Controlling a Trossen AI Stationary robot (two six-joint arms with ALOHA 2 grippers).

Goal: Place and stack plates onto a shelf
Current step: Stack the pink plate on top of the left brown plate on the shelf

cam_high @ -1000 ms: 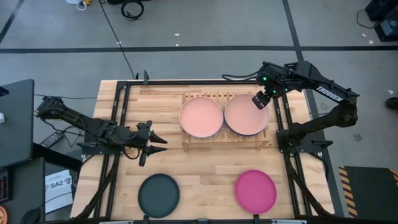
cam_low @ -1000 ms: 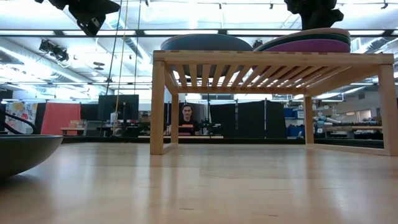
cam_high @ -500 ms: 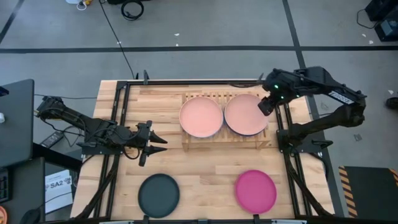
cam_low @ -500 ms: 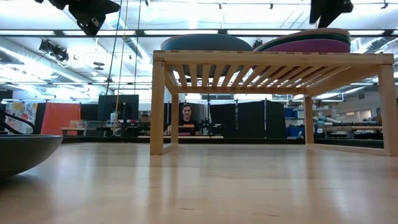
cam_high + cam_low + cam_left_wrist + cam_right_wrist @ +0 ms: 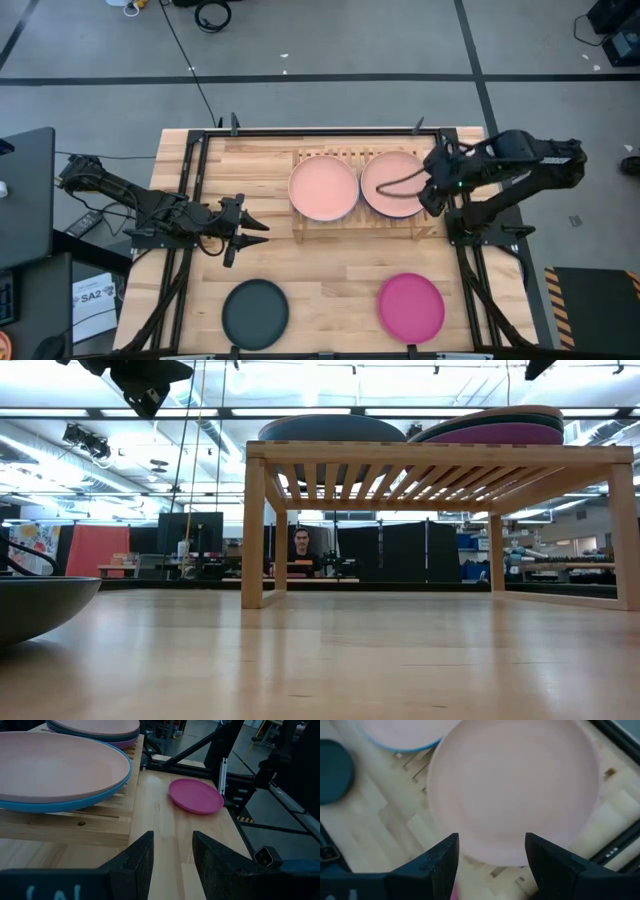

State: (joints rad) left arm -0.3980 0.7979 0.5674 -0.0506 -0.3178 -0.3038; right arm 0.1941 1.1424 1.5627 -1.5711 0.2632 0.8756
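Now the right gripper point(image 5: 490, 865) hangs open, empty, above the right salmon-pink plate point(image 5: 393, 183); left gripper point(image 5: 252, 233) open mid-left.

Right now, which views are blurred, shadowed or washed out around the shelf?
Right wrist view: soft focus, the salmon plate lacks crisp edges. High view: a curved arm cable lies across the right salmon plate. Low view: backlit by bright ceiling lights, so the shelf shows dark beneath and the near dark plate is blurred. Left wrist view: sharp, evenly lit.
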